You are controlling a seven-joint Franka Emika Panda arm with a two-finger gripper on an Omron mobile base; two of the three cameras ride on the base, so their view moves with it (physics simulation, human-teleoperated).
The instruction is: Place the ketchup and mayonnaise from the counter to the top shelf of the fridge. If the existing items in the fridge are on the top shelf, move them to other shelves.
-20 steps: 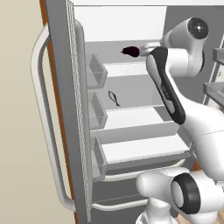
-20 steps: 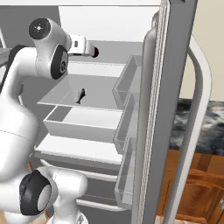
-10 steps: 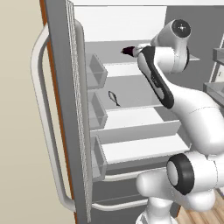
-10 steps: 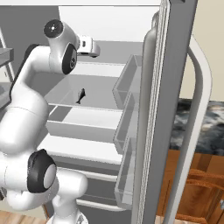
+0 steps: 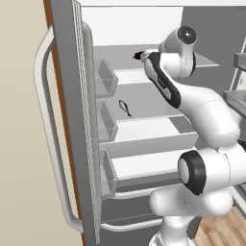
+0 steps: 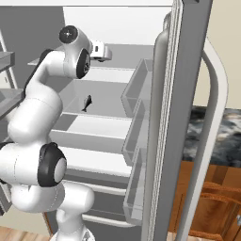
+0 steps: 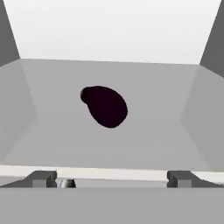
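Inside the open fridge (image 5: pixel 72 120), the claw (image 7: pixel 112 177) is released, fingers wide apart, at the top shelf's (image 7: pixel 144 131) front edge. A dark item (image 7: pixel 104 106) lies on it ahead. One shelf lower lies a small fish (image 5: pixel 125 107).

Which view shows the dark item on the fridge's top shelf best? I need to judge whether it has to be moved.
The hand view: the dark item lies unobstructed mid-shelf, ahead of the open end effector. In the left base view just its edge peeks past the arm. The right base view does not let me make it out.
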